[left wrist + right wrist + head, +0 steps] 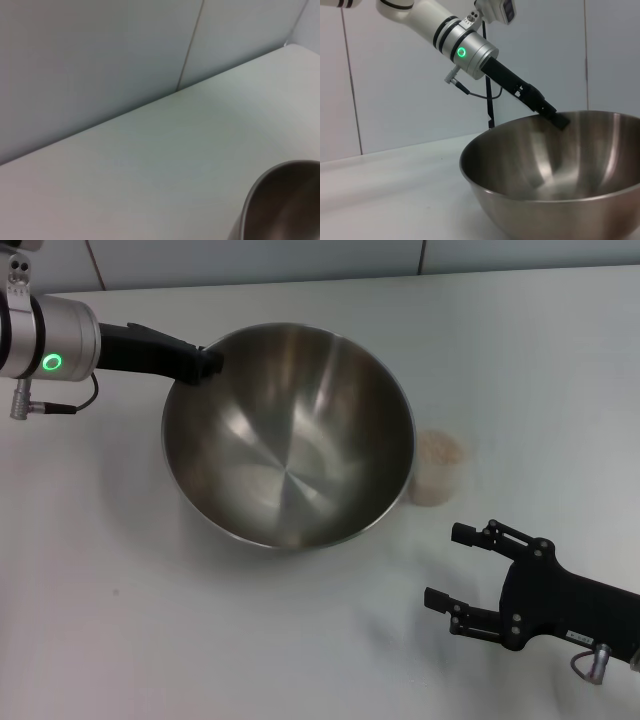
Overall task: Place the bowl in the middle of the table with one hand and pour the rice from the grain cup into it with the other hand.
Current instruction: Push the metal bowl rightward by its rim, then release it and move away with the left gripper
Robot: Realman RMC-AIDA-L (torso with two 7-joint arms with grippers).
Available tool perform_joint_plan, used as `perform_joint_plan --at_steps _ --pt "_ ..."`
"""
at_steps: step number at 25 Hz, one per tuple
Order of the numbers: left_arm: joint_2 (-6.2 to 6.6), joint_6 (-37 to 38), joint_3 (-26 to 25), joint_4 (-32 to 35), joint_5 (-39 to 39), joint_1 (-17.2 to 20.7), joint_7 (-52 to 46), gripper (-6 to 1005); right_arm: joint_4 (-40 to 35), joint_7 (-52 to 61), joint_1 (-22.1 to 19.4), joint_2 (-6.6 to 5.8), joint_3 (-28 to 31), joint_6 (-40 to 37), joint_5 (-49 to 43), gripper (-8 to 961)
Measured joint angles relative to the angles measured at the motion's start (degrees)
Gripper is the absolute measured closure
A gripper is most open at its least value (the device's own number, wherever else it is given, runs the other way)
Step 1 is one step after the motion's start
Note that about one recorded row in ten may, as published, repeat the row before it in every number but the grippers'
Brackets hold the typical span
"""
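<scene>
Now your left gripper (208,364) pinches the empty bowl (288,435) by its rim; the rice-filled grain cup (437,468) stands beside it, and your right gripper (447,565) waits open.

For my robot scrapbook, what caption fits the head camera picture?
Left black gripper grips the shiny steel bowl rim; right black gripper waits open near the clear cup of rice.

Lab: bare white table (300,640), panel walls (395,115)

Shiny silver-grey bowl (288,435) on matte white table (150,620); pale beige rice (440,450) at 3 o'clock; black grippers, left (205,365), right (450,565); green ring light (51,363) at 9 o'clock.
</scene>
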Motion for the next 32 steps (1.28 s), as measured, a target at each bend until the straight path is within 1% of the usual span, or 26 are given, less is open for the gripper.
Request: perform_joint_plan --at_steps 7,15,17,19,30,32 --pt "0.07 -1.17 0.24 -0.21 -0.09 0.31 0.59 857 0.00 0.00 0.15 0.00 0.00 0.05 0.00 127" --pt "0.03 -1.80 -0.01 -0.58 -0.95 0.41 1.42 719 0.00 0.00 0.17 0.00 0.05 0.07 0.00 127" --pt "0.22 -2.58 -0.27 -0.02 -3.77 1.37 1.31 690 0.00 0.00 0.17 0.00 0.53 0.08 0.00 127" --pt "0.34 -2.71 -0.32 0.24 -4.99 1.87 1.36 661 0.00 0.00 0.16 0.00 0.58 0.08 0.00 127" --pt "0.36 -2.89 -0.35 0.58 -5.28 2.35 1.39 439 0.00 0.00 0.28 0.00 0.62 0.06 0.08 127" --pt "0.35 -2.89 -0.35 0.68 -5.36 2.58 1.41 349 0.00 0.00 0.24 0.00 0.62 0.07 0.09 127"
